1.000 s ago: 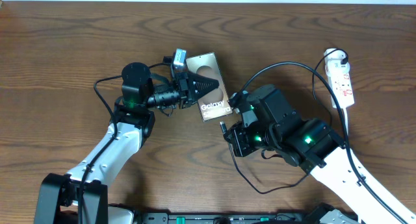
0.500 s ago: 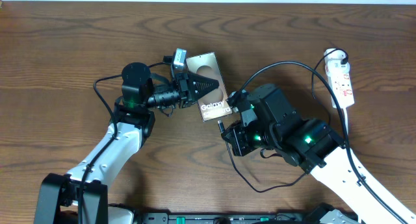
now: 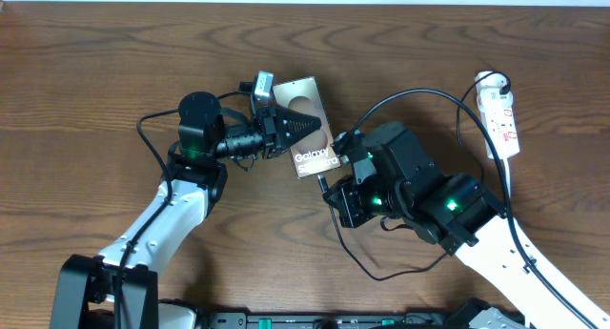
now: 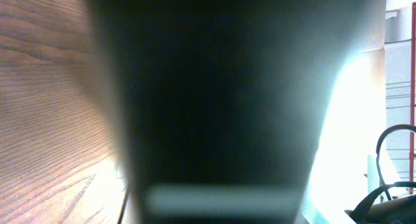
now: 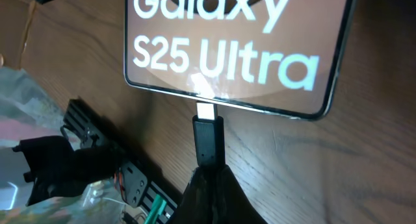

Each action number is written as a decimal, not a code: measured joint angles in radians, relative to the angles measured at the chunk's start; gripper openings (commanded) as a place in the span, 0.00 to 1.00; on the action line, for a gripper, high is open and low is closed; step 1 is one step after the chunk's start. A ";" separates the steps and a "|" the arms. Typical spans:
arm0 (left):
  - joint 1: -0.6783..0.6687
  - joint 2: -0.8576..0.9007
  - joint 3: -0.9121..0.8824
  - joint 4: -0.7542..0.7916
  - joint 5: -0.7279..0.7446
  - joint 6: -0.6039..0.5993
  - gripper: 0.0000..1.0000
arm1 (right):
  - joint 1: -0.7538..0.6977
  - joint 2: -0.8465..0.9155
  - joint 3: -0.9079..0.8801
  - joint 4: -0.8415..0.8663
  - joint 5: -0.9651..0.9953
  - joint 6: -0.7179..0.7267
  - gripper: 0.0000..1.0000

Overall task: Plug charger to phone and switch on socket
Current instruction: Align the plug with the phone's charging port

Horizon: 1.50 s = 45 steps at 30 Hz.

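The phone (image 3: 317, 155) is a brown slab with white Galaxy lettering at mid-table. My left gripper (image 3: 301, 125) reaches in from the left and is shut on the phone's upper half. The left wrist view is filled by a dark blur. The charger (image 3: 419, 94) is a thin black cable arcing from the socket (image 3: 502, 119) towards the phone. My right gripper (image 5: 210, 177) is shut on the charger's black plug (image 5: 208, 139). The plug's silver tip (image 5: 206, 111) meets the phone's (image 5: 234, 49) bottom edge. In the overhead view the right gripper (image 3: 328, 187) sits just below the phone.
The white socket lies at the right edge of the wooden table (image 3: 95, 71), with a white plug (image 3: 488, 79) at its far end. A loop of black cable (image 3: 381, 272) trails below the right arm. Black frame hardware (image 5: 110, 172) runs along the table's near edge.
My right gripper has carried the plug a little up and left, closing on the phone's bottom edge. The left gripper and phone have stayed put.
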State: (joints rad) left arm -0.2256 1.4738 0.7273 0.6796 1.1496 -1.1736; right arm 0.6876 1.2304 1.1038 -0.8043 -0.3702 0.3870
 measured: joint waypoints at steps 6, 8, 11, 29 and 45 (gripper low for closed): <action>0.001 0.000 0.000 0.001 -0.002 0.000 0.07 | 0.000 0.000 0.000 0.011 0.000 0.000 0.01; 0.001 0.000 0.000 0.001 -0.002 0.000 0.07 | 0.000 0.000 0.000 0.011 0.000 0.000 0.01; 0.001 0.000 0.000 0.001 -0.004 0.000 0.07 | 0.000 0.000 0.000 0.012 0.000 0.000 0.01; 0.001 0.000 0.000 0.000 0.000 0.000 0.08 | 0.000 0.000 0.000 0.007 0.000 0.000 0.01; 0.001 0.000 0.000 -0.006 0.011 0.000 0.07 | 0.000 0.000 0.000 0.008 0.003 0.000 0.01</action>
State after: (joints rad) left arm -0.2245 1.4738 0.7273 0.6735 1.1610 -1.1736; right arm 0.6876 1.2304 1.1038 -0.7959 -0.3672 0.3870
